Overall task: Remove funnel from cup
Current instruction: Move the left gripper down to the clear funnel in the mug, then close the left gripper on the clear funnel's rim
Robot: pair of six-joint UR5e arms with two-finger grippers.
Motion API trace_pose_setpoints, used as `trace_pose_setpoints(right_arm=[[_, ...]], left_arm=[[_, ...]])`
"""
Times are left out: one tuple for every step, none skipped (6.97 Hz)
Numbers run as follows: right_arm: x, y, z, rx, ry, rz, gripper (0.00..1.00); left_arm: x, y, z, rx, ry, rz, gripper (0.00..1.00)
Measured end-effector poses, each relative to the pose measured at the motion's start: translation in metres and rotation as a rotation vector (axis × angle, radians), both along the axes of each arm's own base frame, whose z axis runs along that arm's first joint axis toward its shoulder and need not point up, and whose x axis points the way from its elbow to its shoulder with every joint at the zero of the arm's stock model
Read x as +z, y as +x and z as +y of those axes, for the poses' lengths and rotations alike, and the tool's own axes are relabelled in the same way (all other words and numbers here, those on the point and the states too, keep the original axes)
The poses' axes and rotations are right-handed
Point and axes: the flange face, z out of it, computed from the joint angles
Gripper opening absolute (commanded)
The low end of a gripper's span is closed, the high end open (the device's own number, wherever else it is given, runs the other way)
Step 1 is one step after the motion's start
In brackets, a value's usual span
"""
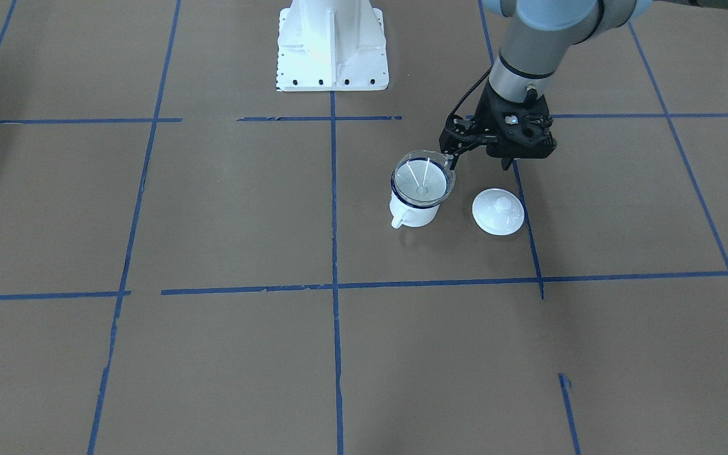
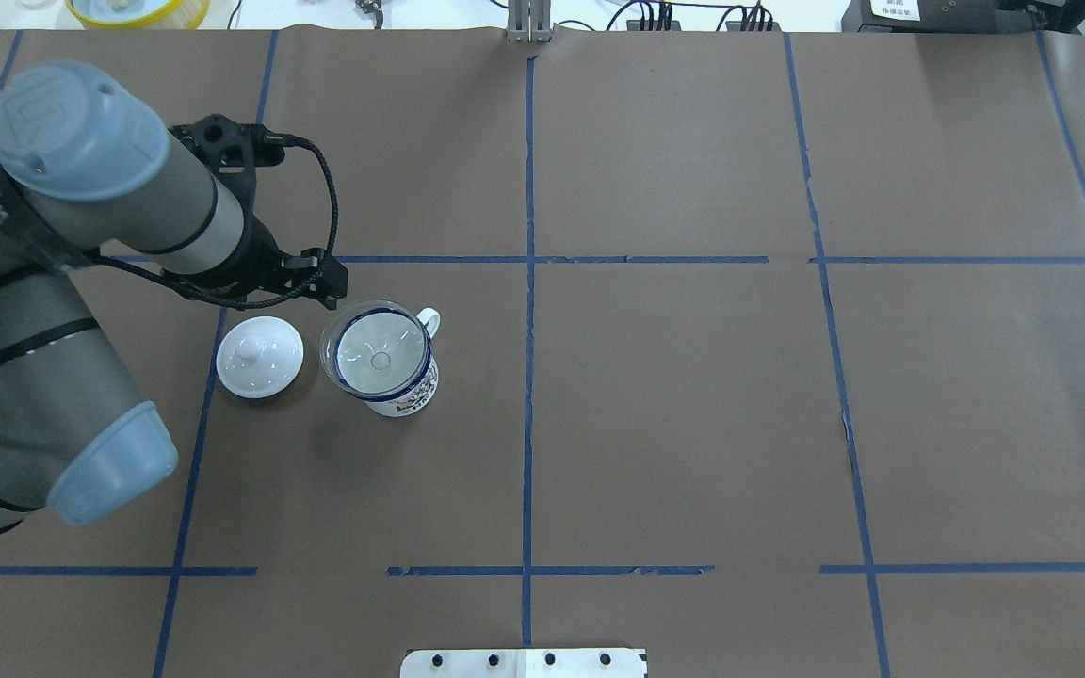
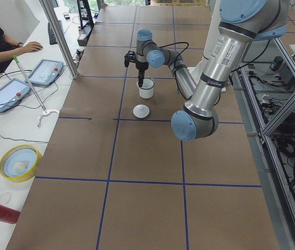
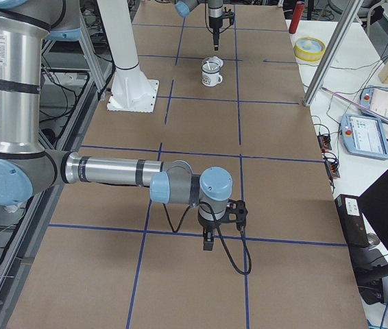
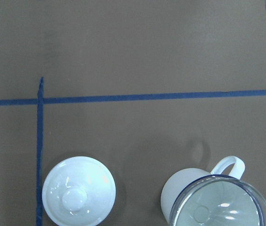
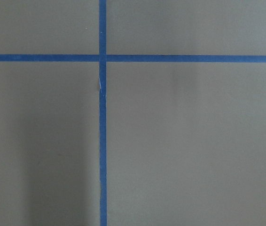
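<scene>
The clear funnel [image 1: 421, 180] sits in the cup [image 1: 411, 215], a white mug with a dark blue rim, its spout pointing down inside. From overhead, the funnel [image 2: 378, 353] covers the cup's [image 2: 406, 400] mouth. My left gripper [image 1: 478, 161] hovers open just behind the funnel's rim, on the side toward the lid, with one finger [image 1: 449, 158] right at the rim and nothing between its fingers. The left wrist view shows the funnel [image 5: 222, 207] and cup [image 5: 180, 188] at the bottom edge. My right gripper [image 4: 208, 240] hangs far off over bare table; it is open and empty.
A white knobbed lid [image 1: 498, 212] lies flat on the table beside the cup, under the left gripper's outer side. The white robot base [image 1: 332, 50] stands at the table's robot side. Blue tape lines grid the brown table. A person sits at a side desk [image 3: 12, 49].
</scene>
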Motion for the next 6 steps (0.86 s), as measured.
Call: trace_pose_setpoints(right_arm=[[0.000,0.000,0.000,0.000,0.000,0.000,1.00],[0.000,0.000,0.000,0.000,0.000,0.000,1.00],[0.000,0.000,0.000,0.000,0.000,0.000,1.00],[0.000,0.000,0.000,0.000,0.001,0.000,1.00],[-0.001,0.000,0.000,0.000,0.001,0.000,1.00],[-0.001,0.000,0.000,0.000,0.001,0.000,1.00]], left_arm=[[0.003,0.016,0.000,-0.004,-0.019,-0.013,0.86],[0.006,0.027,0.001,0.000,-0.031,-0.025,0.72],[0.010,0.035,0.002,0.005,-0.036,-0.036,0.65],[0.015,0.043,0.003,0.010,-0.040,-0.049,0.59],[0.018,0.049,0.005,0.017,-0.044,-0.057,0.49],[0.019,0.052,0.007,0.022,-0.045,-0.060,0.36]])
